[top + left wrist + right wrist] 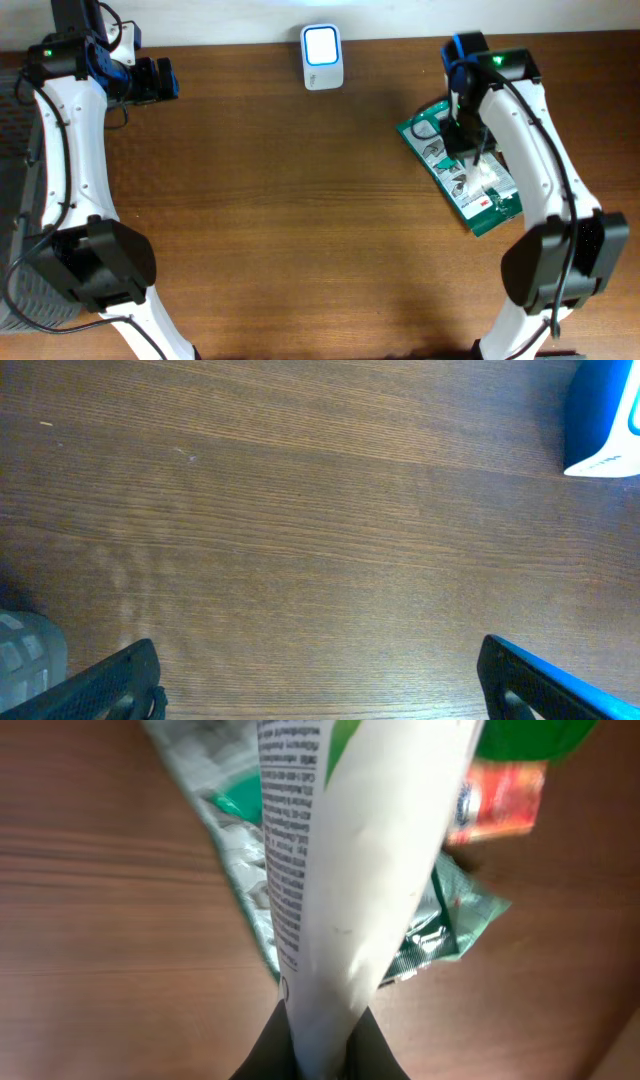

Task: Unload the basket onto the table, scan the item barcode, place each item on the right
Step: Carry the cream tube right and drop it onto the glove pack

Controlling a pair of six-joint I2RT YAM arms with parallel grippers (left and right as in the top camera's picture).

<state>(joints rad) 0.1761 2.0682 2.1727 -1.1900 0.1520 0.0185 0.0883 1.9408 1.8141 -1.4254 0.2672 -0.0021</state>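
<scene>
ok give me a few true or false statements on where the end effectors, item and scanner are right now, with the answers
1. The right end effector is shut on a white printed packet. True.
2. The left end effector is holding the scanner. False: it is open and holds nothing, and the scanner sits apart from it.
3. The scanner stands near the far edge of the table, between the two arms. True.
4. The green package lies directly in front of the scanner. False: it is well off to the right, beside the right arm.
</scene>
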